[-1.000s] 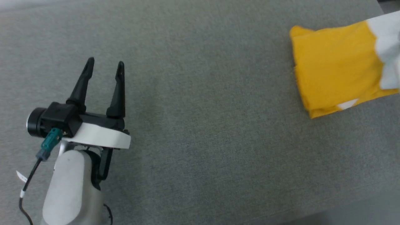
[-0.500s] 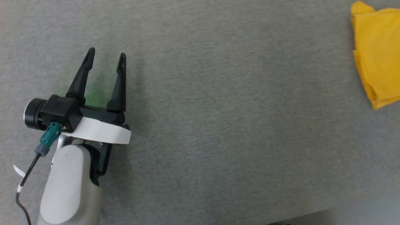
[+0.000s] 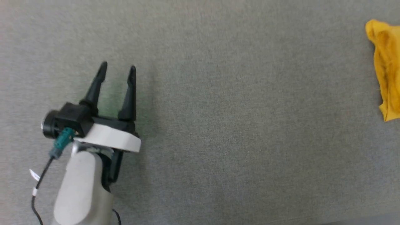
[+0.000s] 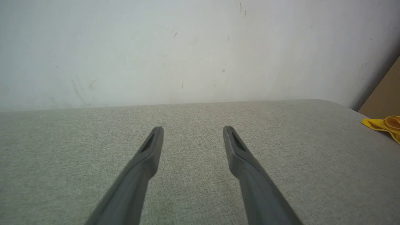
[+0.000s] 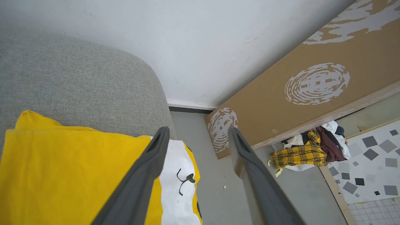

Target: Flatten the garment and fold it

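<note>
My right gripper [image 5: 198, 131] has just let go: its fingers stand apart, empty, above the garment [image 5: 62, 165], which lies folded at the right edge of the surface [image 3: 234, 125] by its rounded corner, so I judge the fold done. My left gripper [image 3: 117, 66] hangs spread and empty over bare grey fabric. Past the right edge I see a white wall [image 5: 187, 47], a leaning brown board [image 5: 281, 103] and heaped clothes [image 5: 309, 150] on the floor [image 5: 212, 175].

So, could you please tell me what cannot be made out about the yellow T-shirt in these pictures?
Head view: the yellow cotton T-shirt is cut off by the right edge, so its folds cannot be judged.
Left wrist view: the right edge crops it to a corner.
Right wrist view: its white face print runs off the bottom edge and behind a finger of the right gripper; whether that finger touches the cloth is unclear.
</note>
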Controlling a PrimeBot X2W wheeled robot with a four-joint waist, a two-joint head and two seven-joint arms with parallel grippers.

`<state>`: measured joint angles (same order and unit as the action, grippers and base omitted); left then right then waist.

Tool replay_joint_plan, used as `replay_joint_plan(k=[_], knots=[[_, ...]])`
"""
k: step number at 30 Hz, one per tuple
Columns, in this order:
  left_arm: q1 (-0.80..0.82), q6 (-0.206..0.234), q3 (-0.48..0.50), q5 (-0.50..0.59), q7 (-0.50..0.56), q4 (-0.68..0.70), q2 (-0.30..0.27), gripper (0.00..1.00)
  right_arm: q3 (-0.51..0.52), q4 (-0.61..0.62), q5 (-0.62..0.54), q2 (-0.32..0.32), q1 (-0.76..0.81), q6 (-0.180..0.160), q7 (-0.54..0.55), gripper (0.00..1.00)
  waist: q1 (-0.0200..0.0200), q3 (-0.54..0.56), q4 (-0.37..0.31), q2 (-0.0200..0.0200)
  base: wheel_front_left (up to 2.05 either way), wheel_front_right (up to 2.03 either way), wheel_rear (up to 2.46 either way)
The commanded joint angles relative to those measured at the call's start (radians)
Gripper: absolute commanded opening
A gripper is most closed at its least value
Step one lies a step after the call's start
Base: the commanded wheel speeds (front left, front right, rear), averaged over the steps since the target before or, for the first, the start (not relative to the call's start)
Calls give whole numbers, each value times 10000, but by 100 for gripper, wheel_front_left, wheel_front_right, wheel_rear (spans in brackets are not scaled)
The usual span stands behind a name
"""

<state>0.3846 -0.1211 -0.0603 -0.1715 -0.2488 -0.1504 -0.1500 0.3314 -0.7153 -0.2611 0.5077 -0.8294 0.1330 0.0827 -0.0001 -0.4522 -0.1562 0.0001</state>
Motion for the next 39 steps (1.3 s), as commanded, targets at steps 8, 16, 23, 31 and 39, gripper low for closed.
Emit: replay_joint_plan(k=[8, 16, 23, 31, 39], knots=[[-850, 41, -77, -379, -125, -715, 489, 100, -698, 40, 1784, 39, 1402, -23, -1496, 100, 1, 2548, 992, -1, 0, 0, 0], [-1487, 17, -74, -777, -128, -1055, 775, 100, -865, 2667, 3421, -1032, 3631, -23, -2059, 100, 1, 3787, 1817, -1, 0, 0, 0], [-1796, 7, -188, -1056, -129, -1351, 911, 100, -1177, 6005, 3701, -2499, 5851, -23, -1672, 100, 1, 4183, 2349, -1, 0, 0, 0], [-1877, 75, -397, -1081, -129, -1600, 972, 100, -1358, 7865, 3800, -3813, 7842, -23, -1638, 100, 1, 4368, 2835, -1, 0, 0, 0], [-2148, 153, -468, -1001, -129, -1684, 989, 100, -1618, 8248, 3575, -4493, 8962, -23, -1954, 100, 1, 4544, 2951, -1, 0, 0, 0]])
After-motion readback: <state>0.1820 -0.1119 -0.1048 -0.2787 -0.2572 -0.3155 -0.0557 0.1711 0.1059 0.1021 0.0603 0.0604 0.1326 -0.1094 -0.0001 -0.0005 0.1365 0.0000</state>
